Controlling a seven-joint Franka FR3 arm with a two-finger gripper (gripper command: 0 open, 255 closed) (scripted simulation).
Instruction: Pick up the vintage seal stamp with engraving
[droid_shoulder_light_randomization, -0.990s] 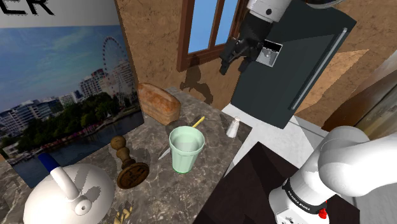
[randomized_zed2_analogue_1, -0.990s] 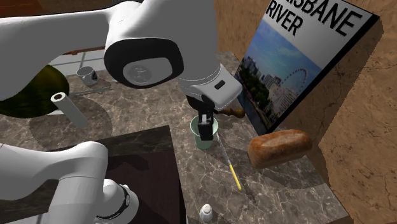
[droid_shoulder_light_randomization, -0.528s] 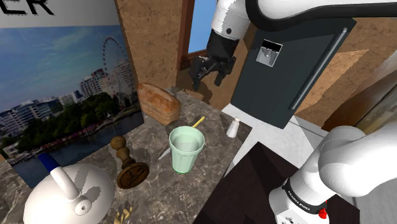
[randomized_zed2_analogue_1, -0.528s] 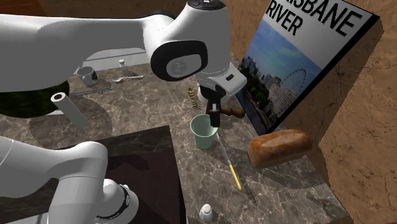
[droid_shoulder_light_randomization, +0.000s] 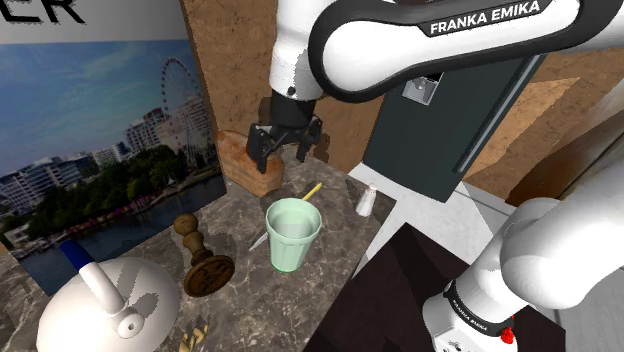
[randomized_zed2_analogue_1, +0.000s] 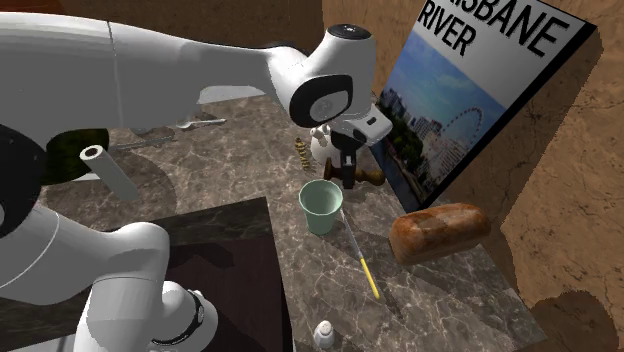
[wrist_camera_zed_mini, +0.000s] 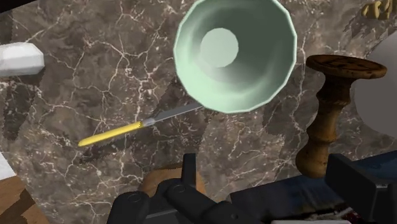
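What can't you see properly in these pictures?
- Engraving on the seal stamp: too small to make out in the shoulder view, and its disc is nearly edge-on in the wrist view.
- The stamp in the second exterior view: partly behind the pincer.
- Poster title: cut off by the shoulder view's top edge.
- White teapot: cut off by the shoulder view's bottom edge.
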